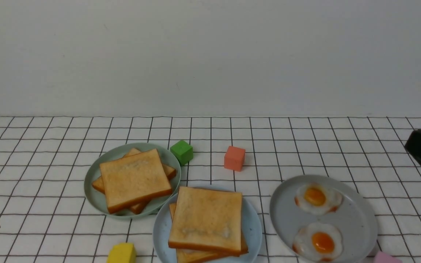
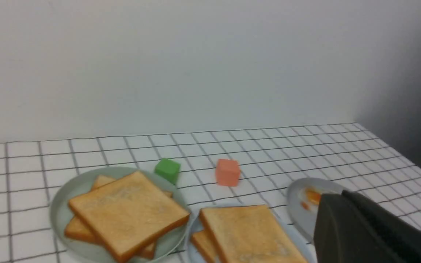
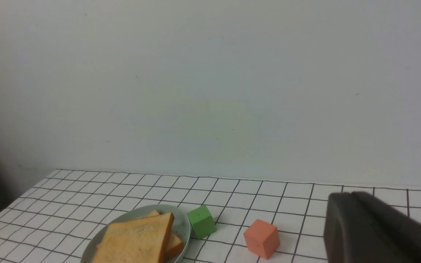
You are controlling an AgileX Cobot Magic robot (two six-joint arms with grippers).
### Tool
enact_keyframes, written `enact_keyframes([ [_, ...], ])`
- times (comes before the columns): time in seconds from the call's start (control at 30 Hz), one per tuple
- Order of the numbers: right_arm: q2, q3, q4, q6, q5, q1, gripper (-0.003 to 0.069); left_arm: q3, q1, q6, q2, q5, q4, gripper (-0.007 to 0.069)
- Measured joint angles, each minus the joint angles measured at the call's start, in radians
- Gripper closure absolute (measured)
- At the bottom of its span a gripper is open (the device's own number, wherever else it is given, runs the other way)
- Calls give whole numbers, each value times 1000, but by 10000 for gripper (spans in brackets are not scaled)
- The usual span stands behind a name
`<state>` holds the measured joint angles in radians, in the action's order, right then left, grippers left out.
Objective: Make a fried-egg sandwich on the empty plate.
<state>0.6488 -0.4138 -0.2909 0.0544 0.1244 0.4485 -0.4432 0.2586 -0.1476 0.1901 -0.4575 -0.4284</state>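
Resting on the plate [image 1: 161, 230], fried-egg sandwich [image 1: 207, 219], both pincers together at table edges

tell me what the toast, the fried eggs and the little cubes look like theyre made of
Toast slices: probably foam or soft plastic replicas; identical squares, smooth matte faces, crisp painted-looking crusts.
Fried eggs: likely rubber or plastic fakes; glossy yolks, uniform whites with tinted edges.
Green cube and orange cube: matte, solid-coloured, softly rounded edges, maybe foam or painted wood; the look leaves it open.
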Motion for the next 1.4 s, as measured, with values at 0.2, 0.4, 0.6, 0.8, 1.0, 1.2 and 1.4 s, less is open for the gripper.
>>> enact_keyframes([
  [0.2,0,0,0,0,0,0,631,186,0,340,-90,74,374,638],
  [0.4,0,0,0,0,0,0,628,448,0,534,-199,232,548,636],
  [0.6,0,0,0,0,-1,0,627,474,0,464,-200,71,527,633],
  [0.8,0,0,0,0,-5,0,627,473,0,405,-200,62,523,627],
  [1.0,0,0,0,0,-16,0,620,473,-53,405,-200,62,521,623],
  [1.2,0,0,2,3,-16,0,613,473,-82,405,-200,62,520,617],
  [1.4,0,0,2,3,-16,0,606,473,-82,405,-200,62,519,606],
])
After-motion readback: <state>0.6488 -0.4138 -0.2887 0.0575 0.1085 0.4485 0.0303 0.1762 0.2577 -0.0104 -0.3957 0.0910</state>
